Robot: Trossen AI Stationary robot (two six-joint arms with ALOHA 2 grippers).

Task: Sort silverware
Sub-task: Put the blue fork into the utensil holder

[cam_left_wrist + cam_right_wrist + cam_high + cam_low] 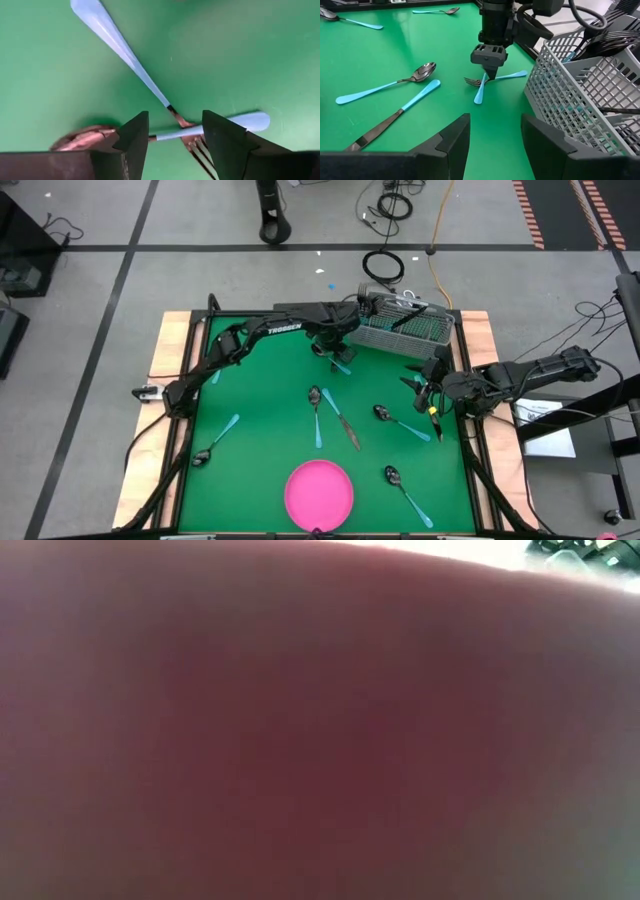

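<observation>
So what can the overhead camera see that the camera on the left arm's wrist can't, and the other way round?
Only the overhead view shows the whole green table, the pink plate, the grey basket, both arms, the right gripper and the utensils scattered across the mat.

Only the left wrist view shows the close detail: a fork and a second utensil lying crossed, with the open jaws either side of the crossing and a shiny metal head beside them.

Both show the left gripper low over that crossed pair near the basket.
</observation>
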